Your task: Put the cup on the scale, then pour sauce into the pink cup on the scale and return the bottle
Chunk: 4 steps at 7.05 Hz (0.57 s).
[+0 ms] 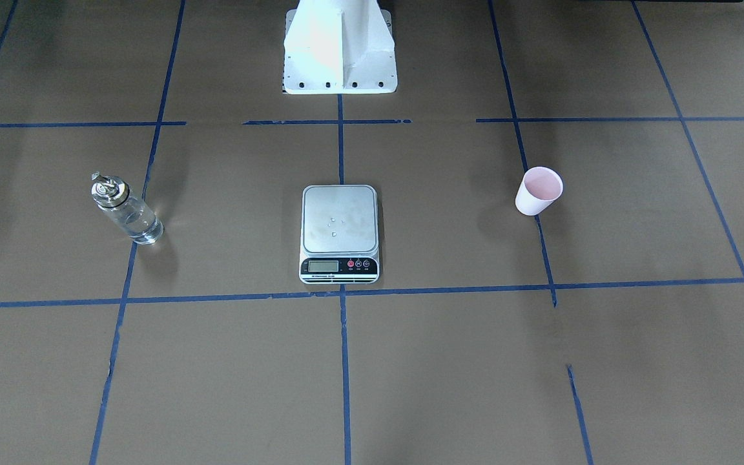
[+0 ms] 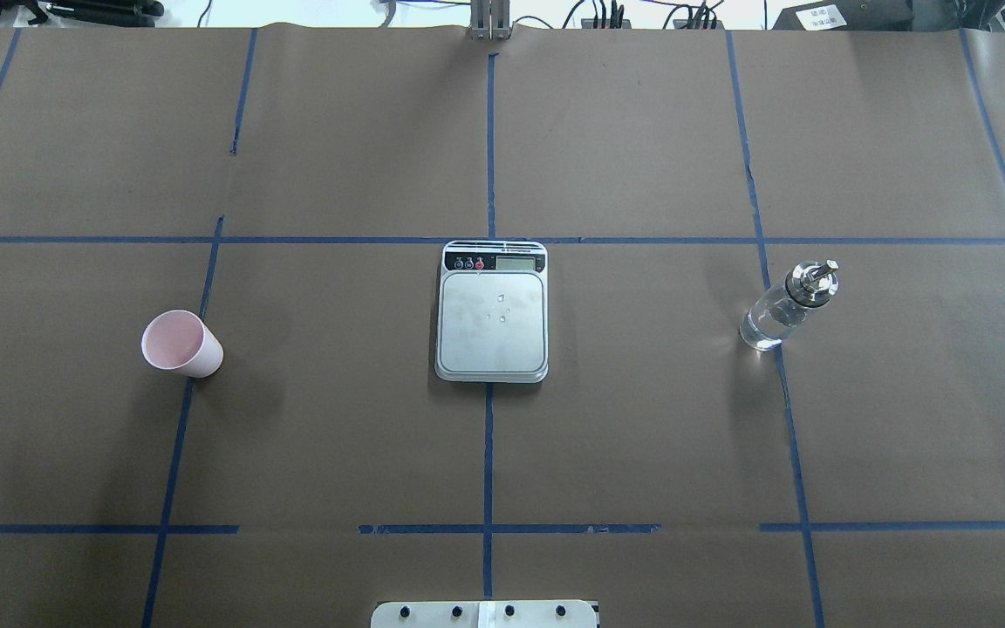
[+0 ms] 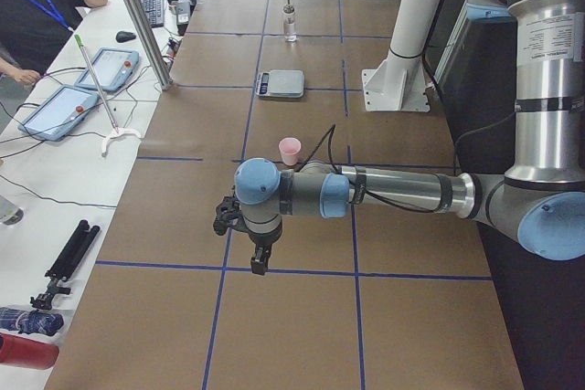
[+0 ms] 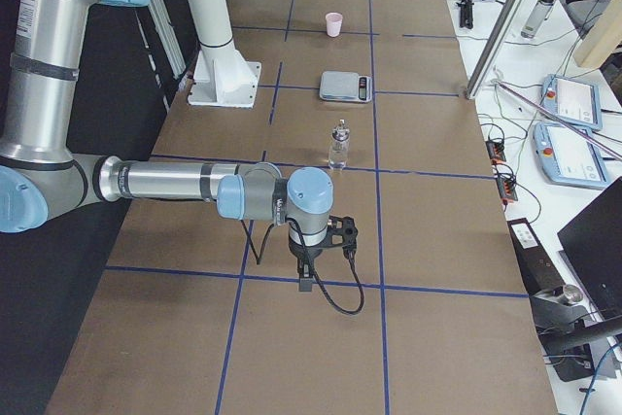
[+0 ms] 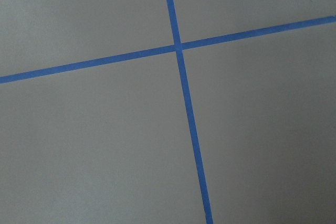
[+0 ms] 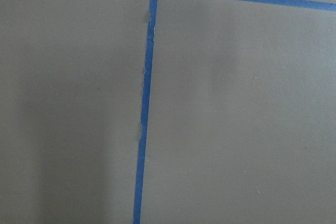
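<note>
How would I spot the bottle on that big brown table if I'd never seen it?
Find the silver scale in the middle of the brown table with blue tape lines. The bottle stands apart from it, on the robot's right. Unlike the pink cup on the opposite side, it is clear glass with a shiny metal spout.

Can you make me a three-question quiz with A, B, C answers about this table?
1. Where is the pink cup? A. On the table, at the robot's left of the scale. B. On top of it. C. On the floor.
2. What colour are the tape lines? A. Red. B. Blue. C. Yellow.
3. How is the glass bottle? A. Lying down. B. Upright. C. Broken.
Answers: 1A, it stands apart from the scale; 2B, blue against the brown table; 3B, it stands on its base.
</note>
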Motion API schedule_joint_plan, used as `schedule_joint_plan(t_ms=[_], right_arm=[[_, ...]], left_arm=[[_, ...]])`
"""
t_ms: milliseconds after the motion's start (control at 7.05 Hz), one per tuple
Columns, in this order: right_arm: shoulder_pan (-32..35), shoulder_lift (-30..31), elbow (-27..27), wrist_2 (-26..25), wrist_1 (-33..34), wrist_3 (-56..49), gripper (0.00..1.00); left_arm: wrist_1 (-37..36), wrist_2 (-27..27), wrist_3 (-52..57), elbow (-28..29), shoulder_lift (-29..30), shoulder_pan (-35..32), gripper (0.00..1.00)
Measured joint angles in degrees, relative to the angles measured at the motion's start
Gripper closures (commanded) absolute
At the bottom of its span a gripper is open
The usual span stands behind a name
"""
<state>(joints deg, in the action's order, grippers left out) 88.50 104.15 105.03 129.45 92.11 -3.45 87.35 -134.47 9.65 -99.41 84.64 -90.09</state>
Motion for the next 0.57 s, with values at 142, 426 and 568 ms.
schedule_joint_plan(t_ms=[142,426,568], right_arm=[[0.0,0.0,0.0,0.0,0.0,0.0,0.0],[0.0,0.0,0.0,0.1,0.0,0.0,0.0],[0.0,-0.1,0.2,0.2,0.0,0.0,0.0]], left_arm=[[0.0,-0.1,0.1,-0.1,0.0,0.0,0.0],[0.0,-0.3,0.2,-0.6,0.0,0.0,0.0],[0.4,-0.4,0.2,-1.2,0.0,0.0,0.0]])
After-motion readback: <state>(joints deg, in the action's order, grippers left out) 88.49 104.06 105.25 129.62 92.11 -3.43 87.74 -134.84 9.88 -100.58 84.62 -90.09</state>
